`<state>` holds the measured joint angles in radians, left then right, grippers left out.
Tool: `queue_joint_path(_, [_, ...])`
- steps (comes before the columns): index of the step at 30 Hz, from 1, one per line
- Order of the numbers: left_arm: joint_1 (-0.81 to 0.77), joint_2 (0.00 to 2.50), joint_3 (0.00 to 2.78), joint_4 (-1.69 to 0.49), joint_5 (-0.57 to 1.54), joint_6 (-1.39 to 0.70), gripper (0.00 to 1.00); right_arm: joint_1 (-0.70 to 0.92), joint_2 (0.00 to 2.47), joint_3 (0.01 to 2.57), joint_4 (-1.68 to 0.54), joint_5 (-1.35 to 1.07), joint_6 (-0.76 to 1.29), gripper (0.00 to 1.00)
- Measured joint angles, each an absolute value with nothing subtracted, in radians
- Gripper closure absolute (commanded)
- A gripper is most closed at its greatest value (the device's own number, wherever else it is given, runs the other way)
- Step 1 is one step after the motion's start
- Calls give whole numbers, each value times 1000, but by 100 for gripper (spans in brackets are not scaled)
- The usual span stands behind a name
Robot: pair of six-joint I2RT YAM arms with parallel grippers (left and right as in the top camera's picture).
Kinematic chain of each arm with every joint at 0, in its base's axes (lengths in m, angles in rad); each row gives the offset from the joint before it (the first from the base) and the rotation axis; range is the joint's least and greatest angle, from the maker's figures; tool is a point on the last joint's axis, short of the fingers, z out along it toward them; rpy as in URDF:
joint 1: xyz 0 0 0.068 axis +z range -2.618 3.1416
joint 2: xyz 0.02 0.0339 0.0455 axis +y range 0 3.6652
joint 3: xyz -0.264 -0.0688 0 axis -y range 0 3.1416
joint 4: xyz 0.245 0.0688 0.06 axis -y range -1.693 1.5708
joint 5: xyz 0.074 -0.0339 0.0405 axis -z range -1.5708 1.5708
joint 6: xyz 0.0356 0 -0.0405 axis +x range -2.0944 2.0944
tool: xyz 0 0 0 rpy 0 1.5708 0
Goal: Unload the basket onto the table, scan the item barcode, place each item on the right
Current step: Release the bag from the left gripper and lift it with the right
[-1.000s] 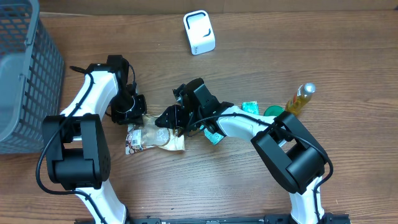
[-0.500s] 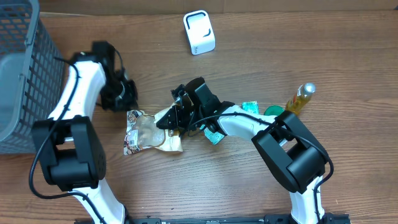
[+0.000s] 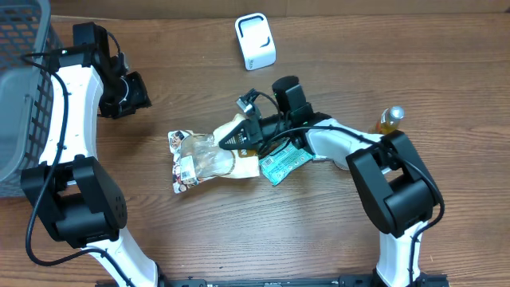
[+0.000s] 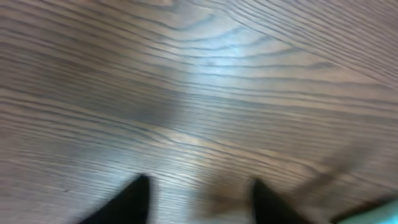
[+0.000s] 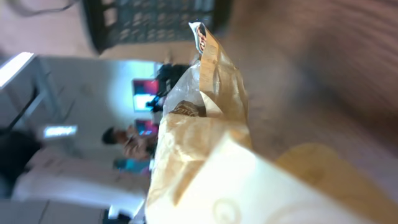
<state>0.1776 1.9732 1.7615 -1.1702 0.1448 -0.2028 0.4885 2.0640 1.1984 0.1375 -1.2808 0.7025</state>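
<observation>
Left tool (image 4: pixel 199 204) is up at the far left of the surface (image 3: pixel 239 231), just beside the grey basket (image 3: pixel 24 119). Its fingertips (image 4: pixel 134 198) stand apart with only bare wood grain between them, so it's parted and has hold of nothing. Right tool (image 3: pixel 237 140) is clamped down on the right end of the snack packet (image 3: pixel 199 158), jaws fully closed on the film. The packet is a tan, partly clear bag near the middle of the surface, lying roughly left-right, with its printed end and a small white label (image 3: pixel 185 168) toward the left. In the right wrist view the packet (image 5: pixel 199 124) fills about a third of the frame, crumpled and blurred; can't tell whether its free end touches the surface. A green packet (image 3: pixel 284 162) lies just beside the held end, under the right arm. The white scanner (image 3: pixel 255 41) stands at the far edge, well apart from the packet. A bottle (image 3: pixel 387 121) is by the right arm's elbow.
</observation>
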Motion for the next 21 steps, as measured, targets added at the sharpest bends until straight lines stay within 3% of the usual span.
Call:
queue_joint_path(3, [178, 1973, 1761, -1164, 87, -202, 0, 482, 2018, 1198, 136, -1343, 678, 96])
queue_joint_path(15, [178, 1973, 1762, -1155, -12, -203, 1, 477, 1858, 1198, 118, -1439, 625, 96])
queue_joint_path(21, [178, 1973, 1762, -1155, -19, -203, 1, 477, 1858, 1198, -76, -1292, 492, 96])
